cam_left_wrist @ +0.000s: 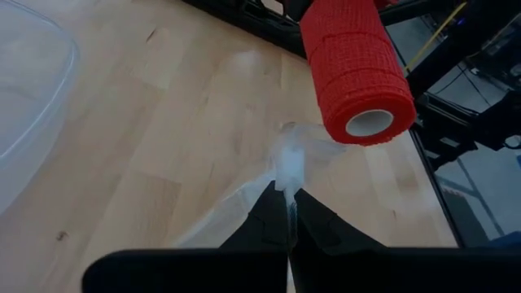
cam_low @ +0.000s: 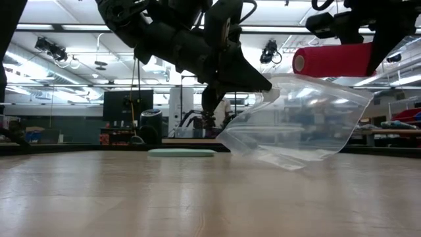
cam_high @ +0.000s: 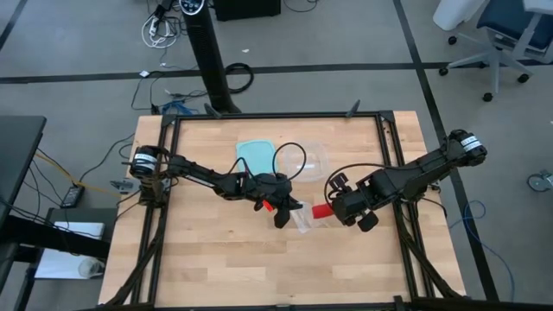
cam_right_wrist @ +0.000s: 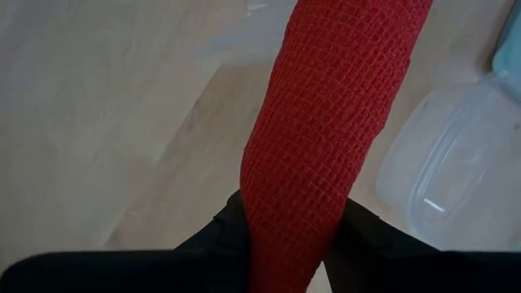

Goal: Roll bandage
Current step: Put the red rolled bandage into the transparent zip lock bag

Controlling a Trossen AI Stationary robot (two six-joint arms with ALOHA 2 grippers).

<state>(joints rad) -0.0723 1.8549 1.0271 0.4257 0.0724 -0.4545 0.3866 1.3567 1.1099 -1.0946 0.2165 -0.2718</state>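
Near the middle of the worktop point(cam_high: 216, 268), slightly toward its right edge: the bandage point(cam_low: 332, 60), already a tight red roll, clamped lengthwise between the fingers of the right gripper point(cam_right_wrist: 297, 236) and lifted well clear of the wood. Held high and level, probably to line it up with the mouth of the clear plastic bag point(cam_low: 299, 122) just beside and below it.

Left gripper point(cam_left_wrist: 287, 207) pressed together on a thin edge of that bag, pinching one lip and pulling it up off the worktop; bag hanging slack beneath, lowest corner about at the surface. Likely held so to keep the opening raised and facing the roll. Rolling itself apparently finished, judging by the neat cylinder with its white core showing in the left wrist view; stowing seemingly the step at hand.

Toward the far edge, a light-blue lid point(cam_high: 256, 154) lying flat, with a clear container point(cam_high: 304, 160) touching its right side, both apart from the grippers.

Hard to make out: whether the bag's mouth is actually open, since only a pinched seam shows. Loose tail of the bandage not visible anywhere. From above, the bag mostly lost between the two grippers. Far end of the roll cut off in the right wrist view.
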